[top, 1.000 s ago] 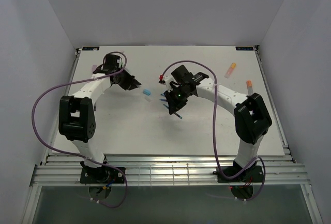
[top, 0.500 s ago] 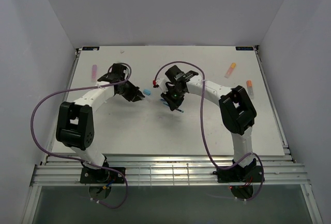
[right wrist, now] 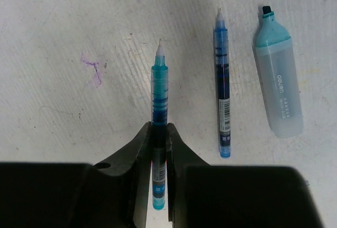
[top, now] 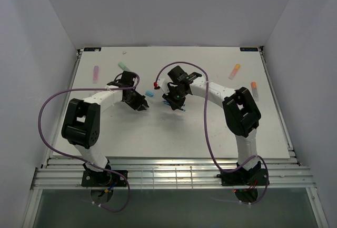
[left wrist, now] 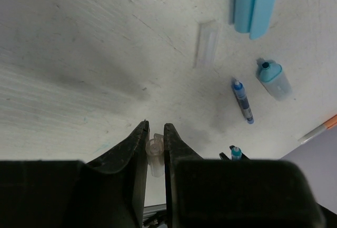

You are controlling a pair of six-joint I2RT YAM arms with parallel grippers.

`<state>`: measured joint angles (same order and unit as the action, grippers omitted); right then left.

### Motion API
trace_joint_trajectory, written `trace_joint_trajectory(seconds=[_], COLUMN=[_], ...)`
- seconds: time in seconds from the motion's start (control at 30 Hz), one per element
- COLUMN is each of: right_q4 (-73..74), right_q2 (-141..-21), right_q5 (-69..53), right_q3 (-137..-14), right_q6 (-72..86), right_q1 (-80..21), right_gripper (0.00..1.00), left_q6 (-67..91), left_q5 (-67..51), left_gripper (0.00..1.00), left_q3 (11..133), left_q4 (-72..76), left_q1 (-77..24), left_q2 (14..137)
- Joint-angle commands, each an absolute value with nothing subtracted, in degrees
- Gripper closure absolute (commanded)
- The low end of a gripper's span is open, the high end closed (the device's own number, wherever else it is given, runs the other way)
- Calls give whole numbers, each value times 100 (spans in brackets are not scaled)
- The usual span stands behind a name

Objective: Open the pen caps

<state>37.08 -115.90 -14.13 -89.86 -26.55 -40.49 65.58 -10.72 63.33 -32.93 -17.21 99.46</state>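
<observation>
- Pen caps are in a few spots. One see-through cap (left wrist: 155, 153) is pinched in the left pincer (left wrist: 155, 129).
- A second see-through cap (left wrist: 206, 43) lies flat on the desk (left wrist: 79, 54), a bit ahead of that pincer.
- A light blue cap (left wrist: 256, 1) lies farther ahead on the desk. It is not on any pen.
- The left pincer is clenched, with its two fingers tight on the small cap.
- The right pincer (right wrist: 159, 130) is clenched too. It grips a thin blue pen (right wrist: 159, 80).
- That pen has no cap on, and its fine tip sticks out ahead of the fingers.
- A second thin blue pen (right wrist: 223, 86) lies on the desk just beside the gripped one. The two are side by side, and its tip is bare as well.
- A light blue highlighter (right wrist: 278, 75) lies next to the second pen. Its cap is off and its dark tip shows.
- From above, the two pincers are near each other in the middle of the desk.
- A pink pen (top: 96, 72) and a green pen (top: 125, 66) lie at the far left.
- A pink and orange pen (top: 234, 71) and an orange pen (top: 254, 87) lie at the far right, well apart from the pincers.
- These four pens are too small to tell if their caps are on.
</observation>
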Motion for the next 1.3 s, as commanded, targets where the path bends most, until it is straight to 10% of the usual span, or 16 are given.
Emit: trace_joint_trajectory(seconds=[0.0, 1.27], right_q4=[3428, 3305], right_q2=[-11654, -12480], right_q5=[-1582, -1275], right_q3=[-8947, -9448], right_q6=[-2856, -2892], right_q1=[-4034, -4034], right_gripper=[87, 70], left_q6=[6636, 6855], left_q5=[-809, -721], left_gripper=[100, 72], left_q3=[6240, 6987], left_q4=[-3243, -3190], left_q1=[-1714, -1731], left_q2=[9975, 10916])
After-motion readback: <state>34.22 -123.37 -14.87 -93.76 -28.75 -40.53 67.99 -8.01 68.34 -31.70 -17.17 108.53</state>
